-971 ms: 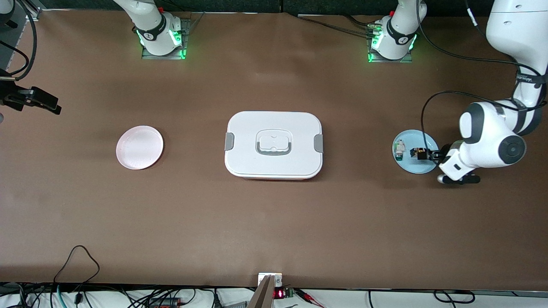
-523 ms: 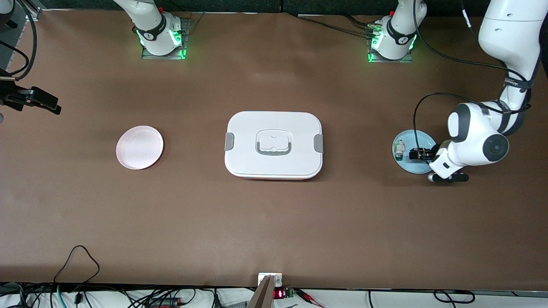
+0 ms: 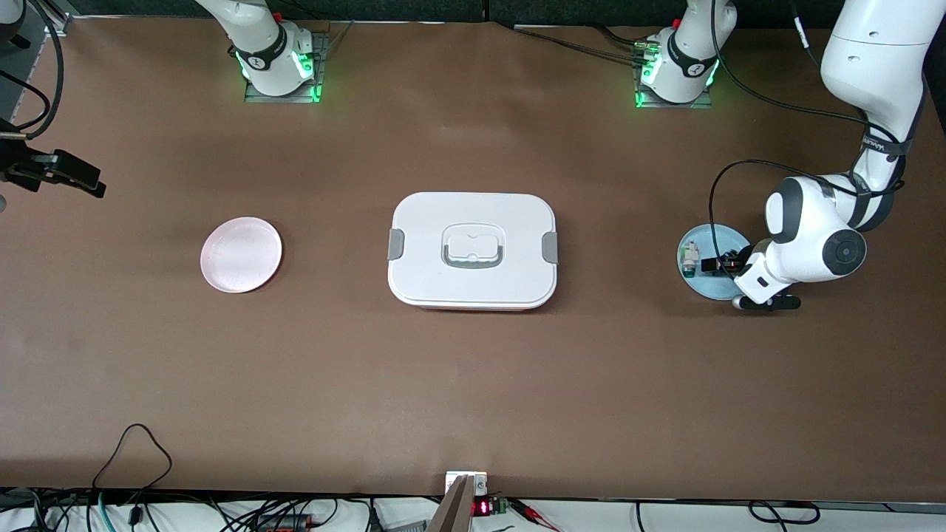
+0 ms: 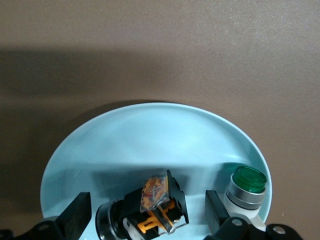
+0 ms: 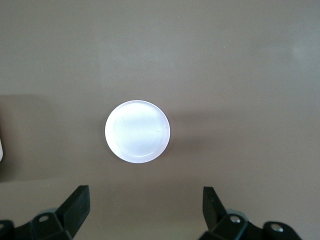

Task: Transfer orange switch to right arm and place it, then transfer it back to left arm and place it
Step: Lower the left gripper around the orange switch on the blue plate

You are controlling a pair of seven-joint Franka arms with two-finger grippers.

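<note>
Start with the front view. You see the box (image 3: pixel 473 251) in the middle of the brown counter (image 3: pixel 473 384), lid on, its grey handle on top. Toward the right arm's end lies a pink plate (image 3: pixel 241 254), and toward the left arm's end a light blue plate (image 3: pixel 702 284). On that blue plate sits the orange switch (image 3: pixel 712 264), just beside a white-and-green component (image 3: pixel 689 258). The left gripper (image 3: pixel 728 264) is down over the blue plate, right at the switch, with the arm's white wrist covering part of the plate's rim. The right gripper (image 3: pixel 63 177) hangs at the edge of the view, over the counter's end and well apart from the pink plate; that arm waits.

Now the left wrist view. You look straight down on the blue plate (image 4: pixel 150 135). The orange switch (image 4: pixel 155 205) lies between the two black fingers (image 4: pixel 76 217), which stand apart on either side of it without touching it, so the left gripper (image 4: pixel 147 217) is open and grips nothing. The green-capped component (image 4: pixel 246 192) stands just beside one finger, on the same plate.

Last, the right wrist view. You see the pink plate (image 5: pixel 137 131) on the bare counter (image 5: pixel 240 75), well below the camera. The right gripper (image 5: pixel 145 207) has its fingers (image 5: pixel 75 210) spread wide with nothing between them.
</note>
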